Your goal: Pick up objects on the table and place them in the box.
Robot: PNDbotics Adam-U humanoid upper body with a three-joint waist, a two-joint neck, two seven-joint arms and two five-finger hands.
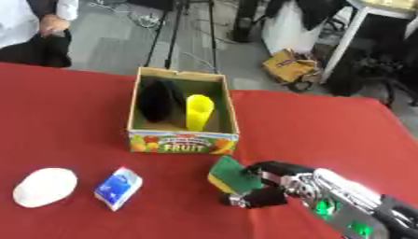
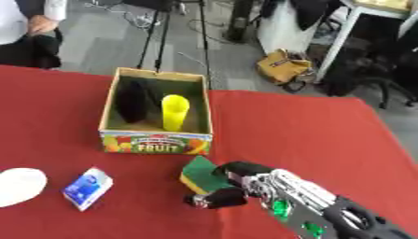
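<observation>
A cardboard fruit box [image 1: 183, 142] stands open on the red table, holding a yellow cup [image 1: 198, 112] and a black object [image 1: 158, 99]. In front of it, my right hand [image 1: 274, 183] comes in from the lower right, fingers and thumb spread open at a green and yellow sponge [image 1: 230, 174], which is tilted up on the cloth. At the lower left lie a blue and white packet [image 1: 118, 187] and a white oval object [image 1: 45, 186]. My left hand shows in neither view.
The red table [image 1: 326, 135] ends at its far edge just behind the box. Beyond it are tripod legs, a yellow bag on the floor and a desk leg. A seated person is at the far left corner.
</observation>
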